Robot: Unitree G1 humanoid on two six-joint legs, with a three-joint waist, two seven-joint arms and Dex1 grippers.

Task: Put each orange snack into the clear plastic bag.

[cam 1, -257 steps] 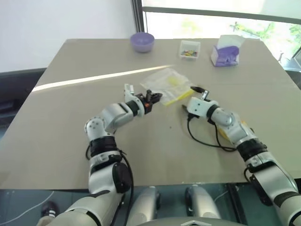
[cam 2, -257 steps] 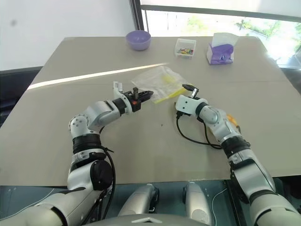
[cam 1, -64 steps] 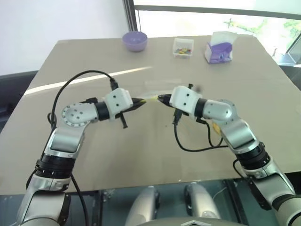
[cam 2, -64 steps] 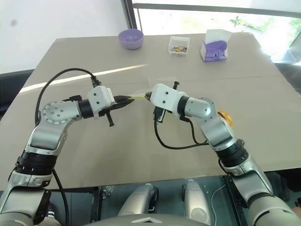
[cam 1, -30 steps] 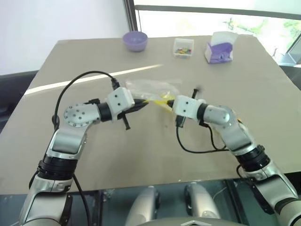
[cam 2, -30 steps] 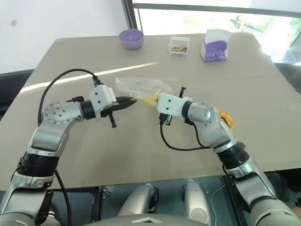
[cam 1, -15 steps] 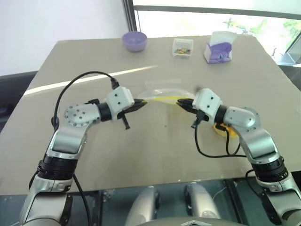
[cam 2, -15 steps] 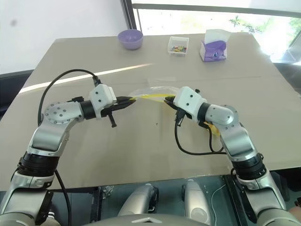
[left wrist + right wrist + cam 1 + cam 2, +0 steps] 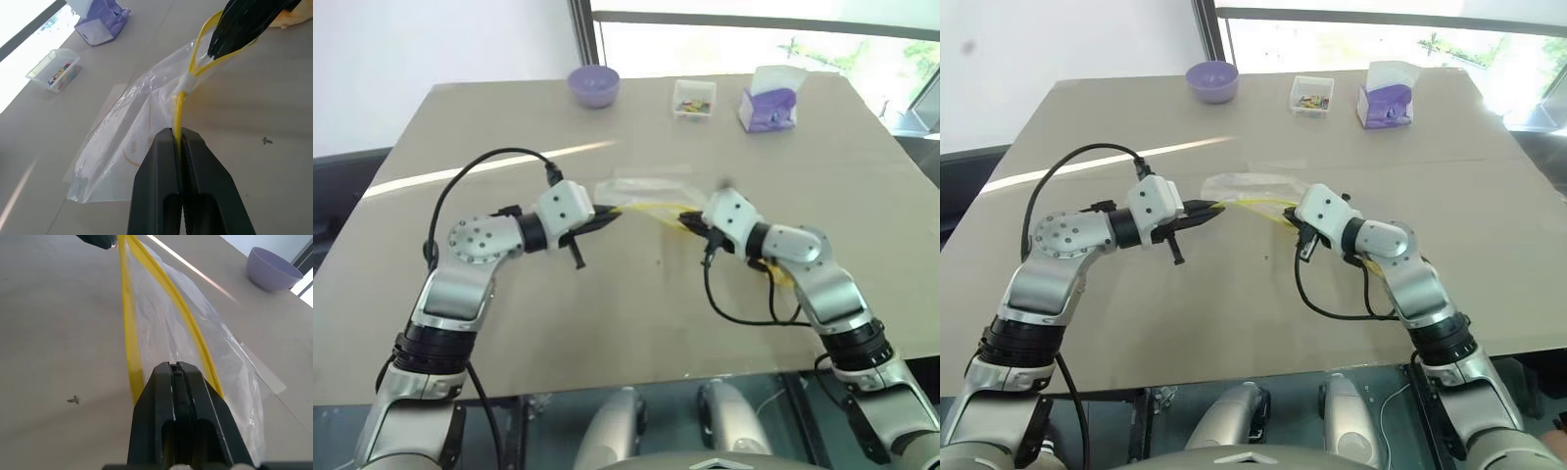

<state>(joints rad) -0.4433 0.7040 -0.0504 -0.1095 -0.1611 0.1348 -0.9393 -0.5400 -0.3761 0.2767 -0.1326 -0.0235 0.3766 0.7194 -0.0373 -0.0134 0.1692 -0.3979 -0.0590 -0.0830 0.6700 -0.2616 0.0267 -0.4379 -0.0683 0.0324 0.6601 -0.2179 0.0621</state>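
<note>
Both hands (image 9: 178, 142) clamped on clear plastic bag (image 9: 132, 142)

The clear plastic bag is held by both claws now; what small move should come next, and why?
Probably draw the right claw slightly toward the left claw. Both are shut on the yellow seal strip of the crinkly clear plastic bag, whose mouth gapes only narrowly, too narrow for a snack.

Faint print on the clear plastic bag (image 9: 128, 147) — too blurred to read.
</note>
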